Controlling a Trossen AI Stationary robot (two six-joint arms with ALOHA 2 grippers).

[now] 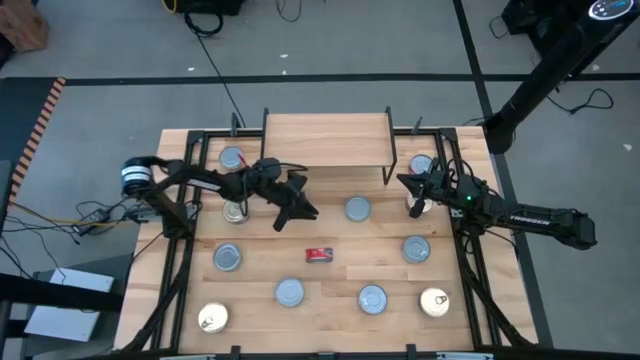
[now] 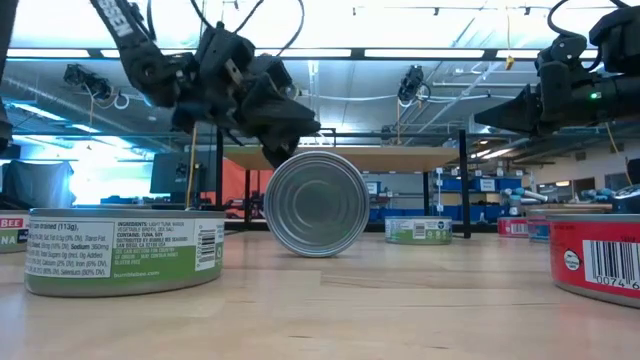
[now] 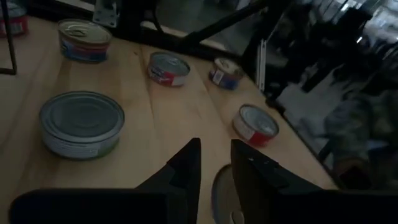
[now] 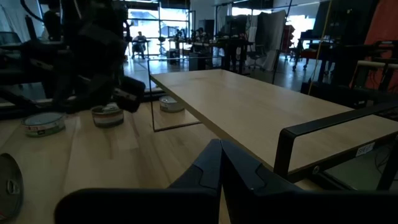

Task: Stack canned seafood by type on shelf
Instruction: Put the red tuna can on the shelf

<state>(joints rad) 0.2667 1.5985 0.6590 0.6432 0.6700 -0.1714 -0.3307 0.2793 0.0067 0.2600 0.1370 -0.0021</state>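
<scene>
The shelf [image 1: 325, 140] stands at the far middle of the table with its board bare. Several tins of canned seafood lie flat around it, such as a silver-topped one [image 1: 357, 209] and a gold-topped one [image 1: 213, 317]. A red-labelled tin [image 1: 319, 254] stands on its edge on the table, its round face [image 2: 317, 203] toward the near edge. My left gripper [image 1: 308, 212] hovers in front of the shelf, above and just beyond that tin, slightly open [image 3: 216, 155] with nothing between its fingers. My right gripper [image 1: 404, 182] waits shut by the shelf's right end.
Black frame rails [image 1: 186, 250] run along the table's left and right sides. More tins sit near the front edge [image 1: 372, 298] and beside the shelf's legs [image 1: 231, 158]. Bare wood lies between the shelf and the middle row of tins.
</scene>
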